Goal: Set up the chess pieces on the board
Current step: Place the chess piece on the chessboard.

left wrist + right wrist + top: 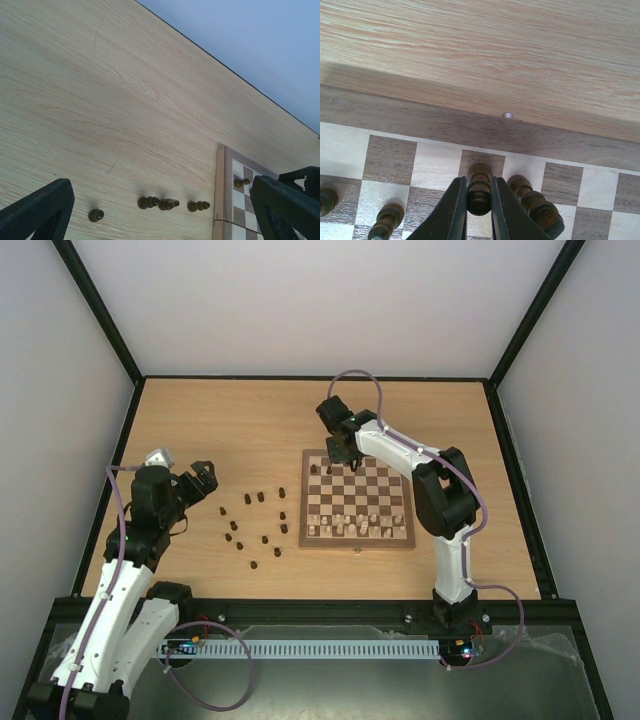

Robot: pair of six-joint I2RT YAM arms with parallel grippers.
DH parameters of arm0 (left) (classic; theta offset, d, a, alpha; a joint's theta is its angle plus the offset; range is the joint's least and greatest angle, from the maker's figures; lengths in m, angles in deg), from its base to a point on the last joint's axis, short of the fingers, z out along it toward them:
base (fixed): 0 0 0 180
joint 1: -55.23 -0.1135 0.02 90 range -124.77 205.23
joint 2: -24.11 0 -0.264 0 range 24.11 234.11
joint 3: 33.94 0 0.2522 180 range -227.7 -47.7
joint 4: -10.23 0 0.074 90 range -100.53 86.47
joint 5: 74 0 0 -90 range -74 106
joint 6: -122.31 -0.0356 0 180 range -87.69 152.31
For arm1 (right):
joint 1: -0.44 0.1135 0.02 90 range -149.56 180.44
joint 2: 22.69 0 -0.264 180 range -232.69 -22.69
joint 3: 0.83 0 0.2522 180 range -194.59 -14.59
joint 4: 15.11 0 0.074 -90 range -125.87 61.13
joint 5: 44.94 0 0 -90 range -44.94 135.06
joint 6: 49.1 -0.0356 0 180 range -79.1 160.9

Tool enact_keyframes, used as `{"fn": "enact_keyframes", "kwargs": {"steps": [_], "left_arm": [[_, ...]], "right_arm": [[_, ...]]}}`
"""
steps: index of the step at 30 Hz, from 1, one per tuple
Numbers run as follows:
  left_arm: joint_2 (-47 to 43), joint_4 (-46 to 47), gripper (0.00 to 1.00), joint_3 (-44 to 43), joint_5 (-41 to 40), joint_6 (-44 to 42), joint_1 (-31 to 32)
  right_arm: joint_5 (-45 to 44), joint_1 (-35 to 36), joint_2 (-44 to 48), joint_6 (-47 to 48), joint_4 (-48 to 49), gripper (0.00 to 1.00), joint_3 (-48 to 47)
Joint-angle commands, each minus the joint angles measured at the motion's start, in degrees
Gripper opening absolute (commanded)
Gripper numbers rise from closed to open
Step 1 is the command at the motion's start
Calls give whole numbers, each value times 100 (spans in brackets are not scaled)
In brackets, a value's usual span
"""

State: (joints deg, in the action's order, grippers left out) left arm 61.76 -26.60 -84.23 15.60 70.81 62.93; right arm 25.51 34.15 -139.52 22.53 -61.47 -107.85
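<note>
A dark brown wooden chess piece (479, 200) is held clamped in the right gripper (479, 181) at the far row of the square checkered wooden board (303, 502). The left gripper (200, 478) is spread wide and empty, near other dark brown pieces (255, 530) scattered on the light wooden table (220, 420) left of the board

**A:** How is the light?

**B:** Bright and even, coming from above. There is no glare on the worktop (250, 430), and the chess pieces (255, 498) cast only short, faint shadows.

**A:** And the close views?

**B:** On the left wrist the wood grain is crisp, and the left claw (161, 212) shows as dark, soft-edged shapes in the bottom corners. On the right wrist a soft shadow band runs along the board (420, 117), the right claw (479, 189) is nearly black, and the nearest pieces blur slightly.
</note>
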Motion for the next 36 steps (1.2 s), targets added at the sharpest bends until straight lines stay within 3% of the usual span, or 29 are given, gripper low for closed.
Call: {"fn": "enact_keyframes", "kwargs": {"steps": [1,6,10,27,31,34,35,36], "left_arm": [[-5,64,99,13,32,-65,-6],[-16,49,100,6,32,-54,-6],[-16,43,99,1,32,-53,-6],[-74,124,100,-12,86,-77,-6],[-180,157,100,-5,142,-124,-6],[-227,227,100,44,203,-158,-6],[-229,268,100,84,215,-162,-6],[-232,314,99,123,228,-152,-6]], "right_arm": [[50,-24,-87,26,-73,6,83],[69,-23,-93,24,-61,8,127],[42,-23,-52,9,-71,22,133],[55,-23,342,-55,-131,31,-156],[45,-23,487,-70,-124,40,-176],[311,-10,781,-92,8,60,-54],[431,13,886,-96,70,82,11],[520,50,978,-90,96,96,44]]}}
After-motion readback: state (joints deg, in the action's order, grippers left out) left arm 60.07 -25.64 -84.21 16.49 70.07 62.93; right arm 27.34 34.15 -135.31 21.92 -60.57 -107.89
